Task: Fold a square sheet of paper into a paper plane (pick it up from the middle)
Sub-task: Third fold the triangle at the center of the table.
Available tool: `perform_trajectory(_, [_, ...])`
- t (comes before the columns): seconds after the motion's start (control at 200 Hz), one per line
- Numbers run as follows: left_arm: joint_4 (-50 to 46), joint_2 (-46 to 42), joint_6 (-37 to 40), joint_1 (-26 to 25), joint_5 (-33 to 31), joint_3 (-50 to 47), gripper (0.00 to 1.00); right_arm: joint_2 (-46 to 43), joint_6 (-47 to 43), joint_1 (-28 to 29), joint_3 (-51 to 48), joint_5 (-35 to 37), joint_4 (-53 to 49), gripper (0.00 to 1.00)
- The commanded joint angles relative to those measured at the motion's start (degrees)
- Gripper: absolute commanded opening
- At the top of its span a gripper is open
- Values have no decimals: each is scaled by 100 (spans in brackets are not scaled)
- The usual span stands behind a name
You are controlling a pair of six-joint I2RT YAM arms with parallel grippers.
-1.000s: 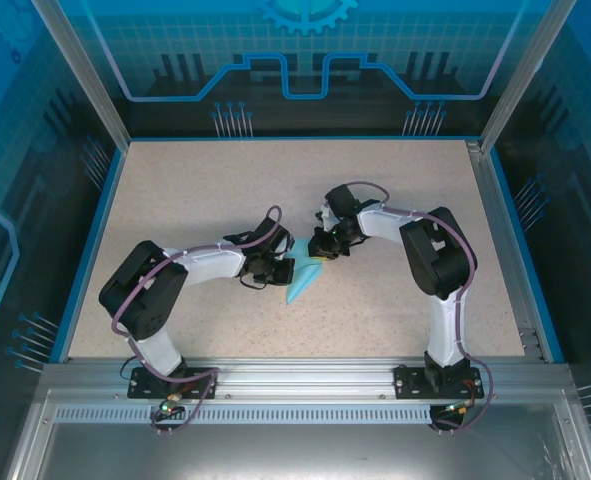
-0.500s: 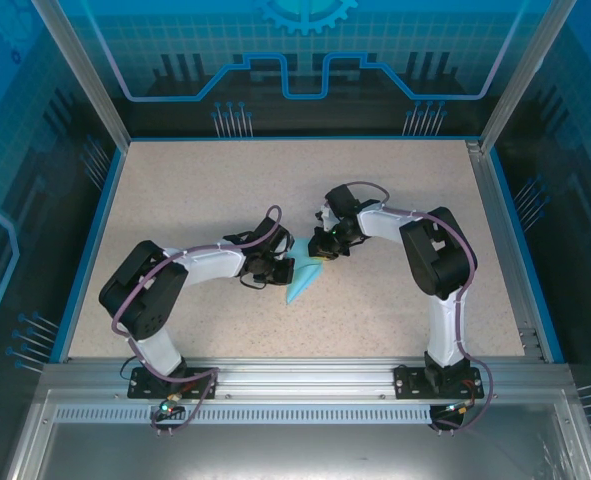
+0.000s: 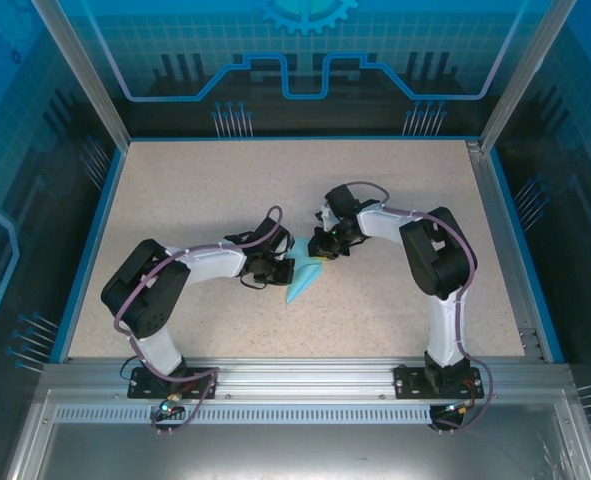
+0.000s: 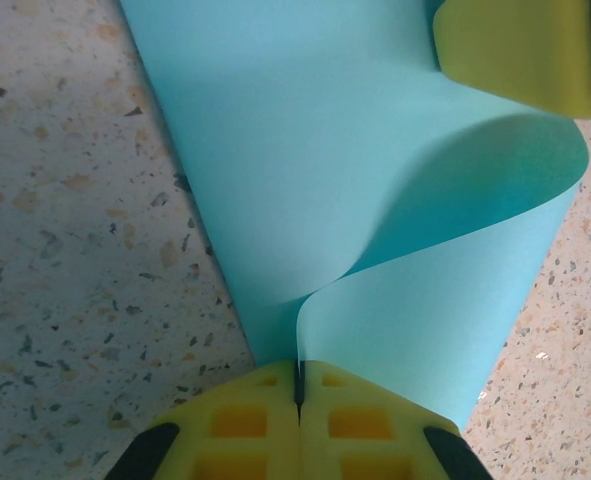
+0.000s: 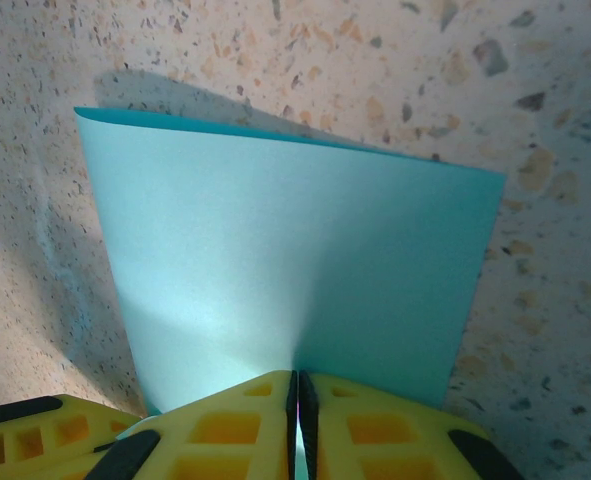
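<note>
Cyan paper plane (image 3: 301, 282), pinched edges hidden

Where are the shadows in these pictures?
Right wrist: the paper is brighter left of its crease and dimmer right, and it throws a soft shadow on the table. Left wrist: it curls, and the hollow of the curl is darker.

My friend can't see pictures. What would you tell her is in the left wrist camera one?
A light blue paper lies on a speckled table, one flap curling upward. The left gripper, at the bottom, is shut on that flap's edge; another yellow finger sits at the paper's top right.
</note>
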Motion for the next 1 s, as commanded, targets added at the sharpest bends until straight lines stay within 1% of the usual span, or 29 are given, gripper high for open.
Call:
perform_trajectory(0.0, [80, 117, 167, 45, -55, -48, 0, 198, 10, 62, -2, 259, -423, 15])
perform_trajectory(0.095, [88, 122, 179, 41, -7, -45, 0, -55, 13, 10, 86, 135, -413, 16])
perform_trajectory(0.15, [72, 135, 181, 43, 14, -33, 0, -344, 72, -70, 50, 107, -328, 18])
perform_trajectory(0.3, [57, 174, 203, 47, 68, -1, 0, -1230, 312, -281, -451, 69, 143, 21])
perform_trajectory(0.365, [33, 185, 206, 42, 69, 11, 0, -1611, 451, -270, -862, 83, 464, 18])
perform_trajectory(0.44, [29, 183, 211, 45, 78, 17, 0, -2011, 739, -191, -1535, -104, 1140, 10])
perform_trajectory(0.51, [19, 173, 221, 49, 80, 36, 0, -2333, 1158, 11, -2266, -264, 1911, 0])
perform_trajectory(0.59, [-33, 168, 245, 43, 80, 64, 0, -2605, 1670, 389, -3045, -326, 2834, 0])
perform_trajectory(0.645, [-60, 153, 261, 48, 63, 82, 0, -2704, 1915, 680, -3346, -248, 3215, 0])
perform_trajectory(0.805, [-59, 179, 259, 47, 86, 72, 0, -2626, 2347, 1396, -3720, 19, 3919, 0])
perform_trajectory(0.84, [-61, 181, 255, 44, 92, 73, 0, -2566, 2414, 1480, -3754, 34, 4182, 0])
perform_trajectory(0.995, [-59, 160, 246, 48, 77, 46, 0, -2273, 2640, 1670, -3797, 39, 4703, 0])
